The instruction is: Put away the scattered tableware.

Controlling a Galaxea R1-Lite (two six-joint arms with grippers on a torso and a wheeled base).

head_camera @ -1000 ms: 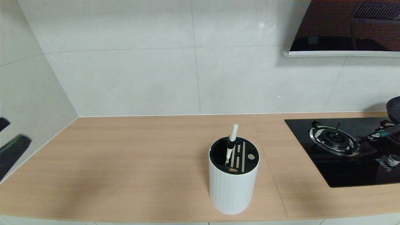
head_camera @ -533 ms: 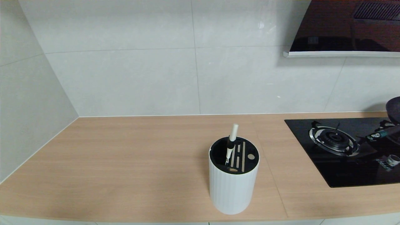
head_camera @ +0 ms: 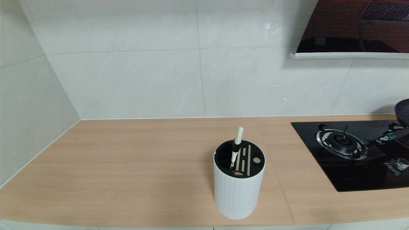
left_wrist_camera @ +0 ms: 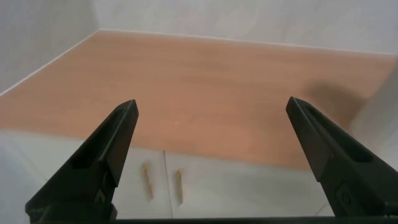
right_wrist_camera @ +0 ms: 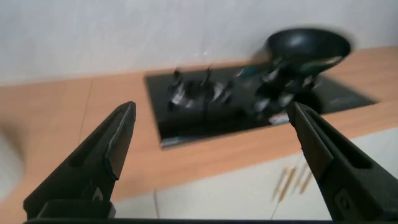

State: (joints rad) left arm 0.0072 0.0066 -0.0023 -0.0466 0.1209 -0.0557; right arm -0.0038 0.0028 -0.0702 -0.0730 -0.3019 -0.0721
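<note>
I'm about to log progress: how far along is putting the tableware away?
Done: one white-handled utensil stands in the white holder on the counter. In hand: nothing; the left gripper and right gripper are both open and empty. Left: no loose piece I can point to, so the job looks near finished.
</note>
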